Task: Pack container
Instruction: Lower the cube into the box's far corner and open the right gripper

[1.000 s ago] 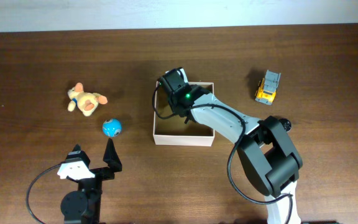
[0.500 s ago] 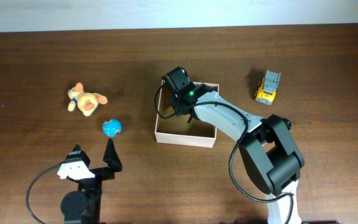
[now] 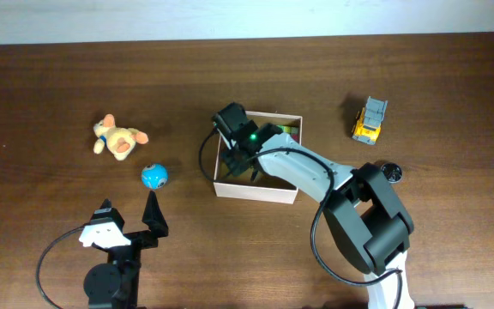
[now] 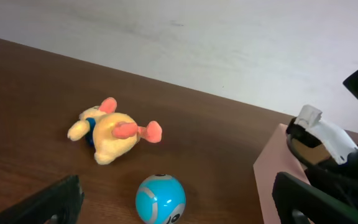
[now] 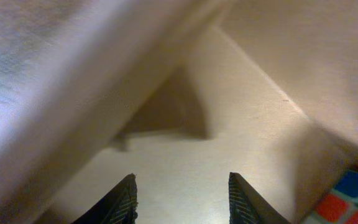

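The container (image 3: 256, 191) is a shallow white-walled box with a tan inside, at the table's middle. My right gripper (image 3: 241, 160) reaches down into its left part. In the right wrist view the right gripper (image 5: 182, 182) is open, with only the bare tan floor (image 5: 241, 137) between its fingertips and a box corner just ahead. A multicoloured cube (image 5: 352, 200) lies in the box to its right. My left gripper (image 3: 129, 215) stands open near the front left; in its own view the left gripper (image 4: 179, 205) frames a blue ball (image 4: 160, 199) lying just ahead of it.
A yellow plush toy (image 3: 118, 139) lies at the left, with the blue ball (image 3: 154, 177) in front of it. A yellow toy truck (image 3: 370, 119) stands right of the box. A small black round object (image 3: 390, 171) sits beside the right arm.
My right gripper has moved from the box's back-left rim down and forward into its left part. The box slid slightly to the right. The left arm has not moved.
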Motion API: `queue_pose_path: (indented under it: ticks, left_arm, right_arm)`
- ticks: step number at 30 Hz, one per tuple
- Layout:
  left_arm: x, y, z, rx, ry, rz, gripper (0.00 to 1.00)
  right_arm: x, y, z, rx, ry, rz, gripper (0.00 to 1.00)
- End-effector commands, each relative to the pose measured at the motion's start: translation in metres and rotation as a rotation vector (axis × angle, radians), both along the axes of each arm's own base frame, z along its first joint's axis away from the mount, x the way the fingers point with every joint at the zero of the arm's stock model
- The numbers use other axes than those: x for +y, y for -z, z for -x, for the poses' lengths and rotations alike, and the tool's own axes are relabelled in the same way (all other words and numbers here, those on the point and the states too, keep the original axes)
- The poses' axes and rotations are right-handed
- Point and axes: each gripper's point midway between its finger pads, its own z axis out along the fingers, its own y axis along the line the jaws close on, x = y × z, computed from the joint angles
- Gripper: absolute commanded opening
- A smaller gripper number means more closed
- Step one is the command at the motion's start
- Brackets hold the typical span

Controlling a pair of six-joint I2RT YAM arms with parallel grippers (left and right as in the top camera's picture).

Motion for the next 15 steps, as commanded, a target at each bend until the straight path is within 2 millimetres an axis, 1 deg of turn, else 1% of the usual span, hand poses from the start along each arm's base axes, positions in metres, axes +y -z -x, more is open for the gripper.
queue_pose_path:
  ticks: [1, 11, 14, 15]
  left_arm:
    - [-0.001, 0.001, 0.0, -0.004, 0.011, -0.015, 0.99]
    - [-0.001, 0.001, 0.0, -0.004, 0.011, -0.015, 0.99]
    - [-0.001, 0.001, 0.0, -0.004, 0.011, -0.015, 0.99]
    - [-0.001, 0.001, 0.0, -0.004, 0.011, -0.015, 0.99]
  right_arm:
    - [0.016, -0.004, 0.009, 0.003, -0.073, -0.007, 0.42]
    - [0.014, -0.001, 0.016, 0.02, -0.103, 0.018, 0.42]
    - [0.007, -0.002, 0.009, -0.003, -0.078, 0.042, 0.42]
    - [0.001, -0.004, 0.002, -0.022, -0.041, 0.051, 0.43]
